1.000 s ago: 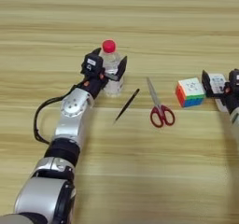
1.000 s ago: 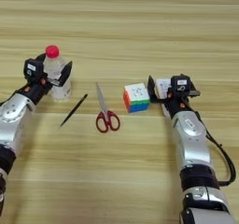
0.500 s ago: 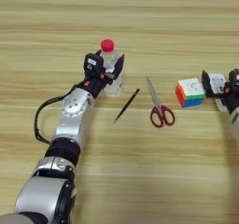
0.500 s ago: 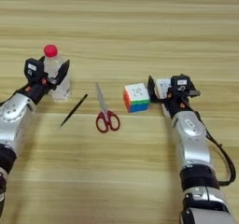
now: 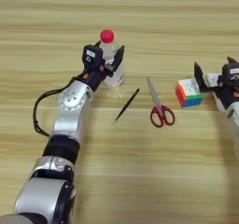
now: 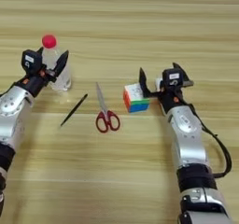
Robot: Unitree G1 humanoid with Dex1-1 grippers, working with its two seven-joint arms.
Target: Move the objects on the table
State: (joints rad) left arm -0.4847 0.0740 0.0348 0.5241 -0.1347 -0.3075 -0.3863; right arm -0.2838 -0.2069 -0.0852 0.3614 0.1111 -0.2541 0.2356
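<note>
Objects on the table (image 5: 140,13) are spread in a loose row across its middle. Starting at 9 o'clock, the clear plastic bottle with red cap (image 5: 111,59) is held upright, just off the table. The left gripper (image 5: 108,59) is positioned at this bottle: one black finger shows at the 3 o'clock side of the bottle body, the other at its 9 o'clock side near the gripper housing. The fingers are closed around the bottle and hold it.

At 4 o'clock from the bottle, the thin black stick (image 5: 126,105) lies flat, slanted, well apart from the bottle base. At 3 o'clock from the stick, the red-handled scissors (image 5: 158,107) lie flat, blades closed and pointing toward 11 o'clock, handles toward the near edge.

At 3 o'clock from the scissors, the multicoloured puzzle cube (image 6: 136,97) rests on the table. The right gripper (image 6: 156,80) sits just at the cube's 3 o'clock side, fingers spread wide; one finger rises beside the cube's upper right edge. The white remote control (image 5: 214,80) is visible between those fingers, largely hidden.
</note>
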